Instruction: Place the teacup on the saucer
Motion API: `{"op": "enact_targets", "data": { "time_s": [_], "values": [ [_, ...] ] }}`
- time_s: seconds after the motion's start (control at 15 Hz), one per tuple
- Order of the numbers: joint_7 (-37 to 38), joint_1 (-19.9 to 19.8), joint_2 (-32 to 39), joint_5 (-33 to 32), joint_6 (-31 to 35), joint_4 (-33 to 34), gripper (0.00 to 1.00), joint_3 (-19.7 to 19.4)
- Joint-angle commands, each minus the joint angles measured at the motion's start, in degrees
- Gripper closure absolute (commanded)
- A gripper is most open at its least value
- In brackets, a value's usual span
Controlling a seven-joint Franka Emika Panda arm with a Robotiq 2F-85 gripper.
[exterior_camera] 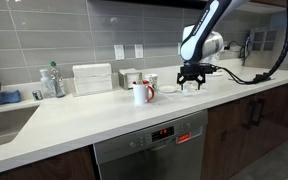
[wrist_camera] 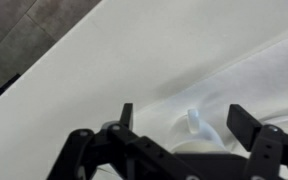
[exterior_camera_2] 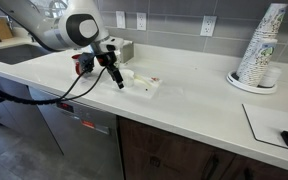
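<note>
The fingers (wrist_camera: 126, 115) are held wide apart, empty, above the teacup (exterior_camera: 191, 88), seemingly to straddle it; the saucer (exterior_camera: 169, 90) is seen at its nine o'clock.

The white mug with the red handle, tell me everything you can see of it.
The mug is white with a red handle, ceramic by its look, and stands upright on the pale countertop. Only the countertop touches it. The open gripper hangs apart from it, off to one side. Its red inside can be seen.
</note>
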Motion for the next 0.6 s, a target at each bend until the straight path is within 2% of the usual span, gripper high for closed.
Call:
{"op": "enact_targets", "data": {
  "time_s": [0.0,0.07,0.53],
  "values": [
    [-0.69,2.19,2.25,3.33,-0.86,2.33,0.32,-1.71],
    [-0.62,2.52,2.44,3.66,-0.99,2.53,0.42,-1.92],
    [2.55,5.05,3.56,1.57,0.06,3.34,0.94,-4.89]
  ]
}}
